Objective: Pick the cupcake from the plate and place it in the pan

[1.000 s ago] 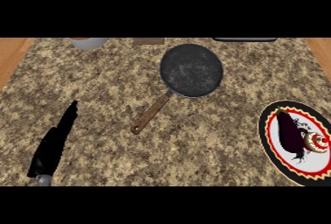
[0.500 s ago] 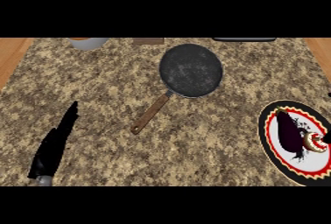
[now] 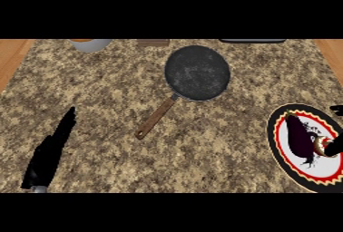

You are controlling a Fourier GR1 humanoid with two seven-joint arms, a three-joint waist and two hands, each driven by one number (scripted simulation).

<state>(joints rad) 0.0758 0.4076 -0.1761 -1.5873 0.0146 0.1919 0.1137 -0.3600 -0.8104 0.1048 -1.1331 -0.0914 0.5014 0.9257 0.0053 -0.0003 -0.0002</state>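
The speckled granite counter [image 3: 100,108] fills nearly everything, with a strip of wood showing along its left and right edges, and a wide bare stretch lies between the two hands. Up and to the right of the left hand, the dark round pan [image 3: 198,72] sits near the far edge, its brown handle slanting down and left toward the counter's middle. The plate [image 3: 285,154], white with a red and black rim, lies against the right edge and is partly cut off there. The left hand [image 3: 50,154] rests at the lower left, fingers straight and together, holding nothing. The right hand [image 3: 335,146] shows only as a dark bit at the right edge over the plate; whether it is spread or curled cannot be told. A dark shape on the plate, just left of that hand, looks like an eggplant.
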